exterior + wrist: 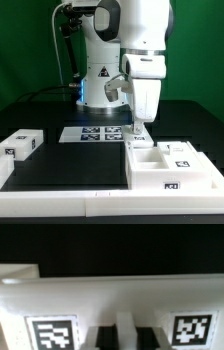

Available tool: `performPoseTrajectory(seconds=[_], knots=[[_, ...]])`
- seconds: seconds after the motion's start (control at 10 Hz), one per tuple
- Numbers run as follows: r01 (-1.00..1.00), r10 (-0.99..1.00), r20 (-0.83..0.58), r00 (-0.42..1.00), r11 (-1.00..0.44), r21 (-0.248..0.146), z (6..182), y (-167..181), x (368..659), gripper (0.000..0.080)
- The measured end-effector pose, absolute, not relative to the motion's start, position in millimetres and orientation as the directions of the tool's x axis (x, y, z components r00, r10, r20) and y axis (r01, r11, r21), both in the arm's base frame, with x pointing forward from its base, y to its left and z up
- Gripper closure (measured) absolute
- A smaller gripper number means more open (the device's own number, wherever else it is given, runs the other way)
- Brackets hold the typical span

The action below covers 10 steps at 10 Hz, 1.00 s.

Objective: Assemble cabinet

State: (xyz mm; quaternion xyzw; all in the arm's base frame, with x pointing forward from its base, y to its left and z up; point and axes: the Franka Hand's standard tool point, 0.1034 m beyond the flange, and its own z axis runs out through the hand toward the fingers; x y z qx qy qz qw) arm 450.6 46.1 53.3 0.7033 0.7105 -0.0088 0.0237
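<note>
Cabinet (162,172) sitting nearest, at exterior view's right; gripper (139,130) hovering at its back wall, claw nearly closed. Seemingly grasp already made; thin piece held between fingers.

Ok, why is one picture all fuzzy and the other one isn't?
Wrist view: the camera sits very near the cabinet, so its white wall and square tags look soft and smeary. Exterior view: sharper and evenly lit, the black table dark, no strong glare.
</note>
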Motion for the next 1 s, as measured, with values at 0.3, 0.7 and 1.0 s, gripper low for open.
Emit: performPoseTrajectory(seconds=[0.3,0.7,1.0], knots=[[1.000,1.000,0.002,0.016,-0.016,0.019,51.9,31,453,0.0730],[0.999,1.000,0.001,0.029,-0.029,0.015,54.8,46,452,0.0730],[1.000,1.000,-0.004,0.029,-0.029,0.008,58.4,49,454,0.0730]])
